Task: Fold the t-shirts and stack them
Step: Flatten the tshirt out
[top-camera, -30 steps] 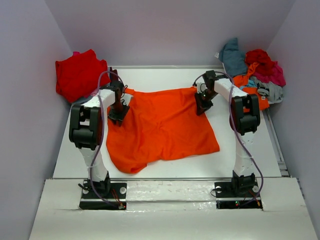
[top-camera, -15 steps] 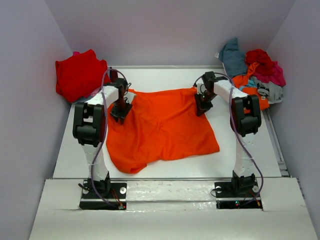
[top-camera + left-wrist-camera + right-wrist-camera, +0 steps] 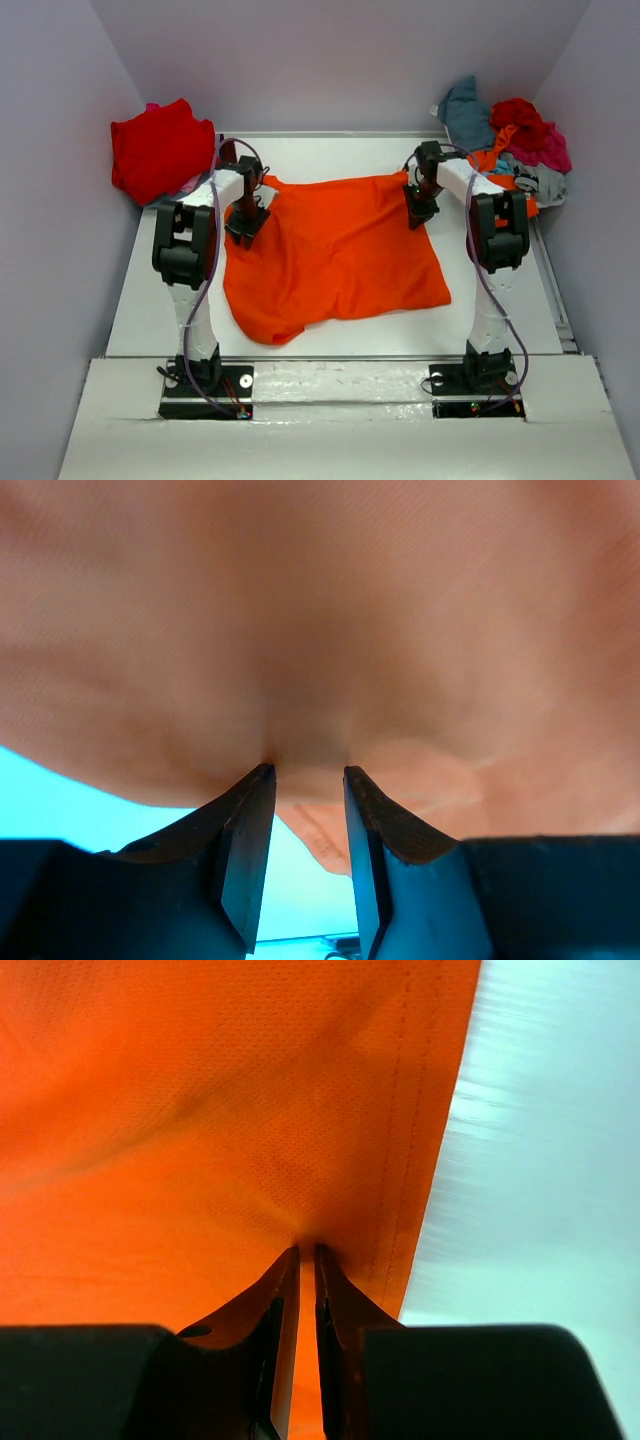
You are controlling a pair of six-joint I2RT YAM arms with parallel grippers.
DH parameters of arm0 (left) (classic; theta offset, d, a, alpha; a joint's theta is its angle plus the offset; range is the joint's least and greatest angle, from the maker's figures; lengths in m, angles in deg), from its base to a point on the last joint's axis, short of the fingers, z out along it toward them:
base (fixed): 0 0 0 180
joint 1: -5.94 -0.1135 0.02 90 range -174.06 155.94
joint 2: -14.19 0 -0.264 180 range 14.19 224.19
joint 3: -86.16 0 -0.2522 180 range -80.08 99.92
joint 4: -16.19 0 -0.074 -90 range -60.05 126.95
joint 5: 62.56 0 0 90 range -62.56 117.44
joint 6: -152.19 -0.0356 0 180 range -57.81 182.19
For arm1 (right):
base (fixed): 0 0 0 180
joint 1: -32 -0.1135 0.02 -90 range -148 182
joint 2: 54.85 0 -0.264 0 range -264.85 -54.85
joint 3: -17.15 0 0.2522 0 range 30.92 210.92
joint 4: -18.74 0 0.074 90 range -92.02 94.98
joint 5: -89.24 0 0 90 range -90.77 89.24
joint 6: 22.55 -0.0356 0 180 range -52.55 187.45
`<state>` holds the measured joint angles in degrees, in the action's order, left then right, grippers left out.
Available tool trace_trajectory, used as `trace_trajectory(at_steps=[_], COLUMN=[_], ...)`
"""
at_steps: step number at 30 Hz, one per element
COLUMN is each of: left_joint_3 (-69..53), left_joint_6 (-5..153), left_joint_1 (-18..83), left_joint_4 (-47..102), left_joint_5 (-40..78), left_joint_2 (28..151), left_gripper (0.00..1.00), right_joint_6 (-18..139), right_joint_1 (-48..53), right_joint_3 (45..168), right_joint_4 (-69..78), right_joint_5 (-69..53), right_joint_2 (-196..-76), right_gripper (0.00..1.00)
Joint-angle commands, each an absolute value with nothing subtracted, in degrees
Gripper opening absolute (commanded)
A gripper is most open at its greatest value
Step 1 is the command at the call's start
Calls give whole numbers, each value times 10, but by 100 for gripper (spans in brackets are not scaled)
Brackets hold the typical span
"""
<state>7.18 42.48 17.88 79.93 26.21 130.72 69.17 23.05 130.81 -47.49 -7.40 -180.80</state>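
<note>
Spread flat on the white tabletop (image 3: pixel 150 300) between the arms: orange shirt (image 3: pixel 335 260). Left pincer (image 3: pixel 243 228) rests part open on the cloth at its far left edge. Right pincer (image 3: pixel 418 212) is clenched on its far right edge by the hem. Beyond: red shirt (image 3: pixel 160 150) far left, shirt pile (image 3: pixel 515 145) far right.

A white desk (image 3: pixel 330 155) under soft, even light.
Its plain top was closed in on three sides by matte lilac-grey walls: a back wall (image 3: pixel 320 60), a left wall (image 3: pixel 50 270) and a right wall (image 3: pixel 605 270). A white ledge (image 3: pixel 330 440) ran across the near edge, and shadows were faint.
</note>
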Motion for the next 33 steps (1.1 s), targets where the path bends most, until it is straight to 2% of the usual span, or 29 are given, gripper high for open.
trace_trajectory(at_steps=[1,16,21,26,28,29,30,33], left_joint_3=[102,136,153,255,285,306,317,351], left_joint_6=[415,421,426,443,444,442,438,432], left_joint_1=[187,210,210,215,215,221,221,221], left_joint_4=[826,833,836,880,893,892,890,878], left_joint_5=[263,245,253,257,267,290,295,319], left_joint_2=[1313,1362,1345,1335,1332,1328,1329,1343], left_gripper=[46,45,45,46,49,53,55,57], right_joint_6=[691,699,711,736,749,754,759,767], right_joint_1=[264,288,288,288,288,288,288,288], right_joint_3=[1291,1248,1278,1359,1405,1420,1435,1470], right_joint_4=[-471,-466,-470,-483,-488,-491,-495,-489], right_joint_5=[-10,4,-1,-1,2,5,6,-3], right_joint_2=[-1813,-1781,-1767,-1740,-1738,-1740,-1742,-1752], right_gripper=[18,18,19,28,31,32,37,42])
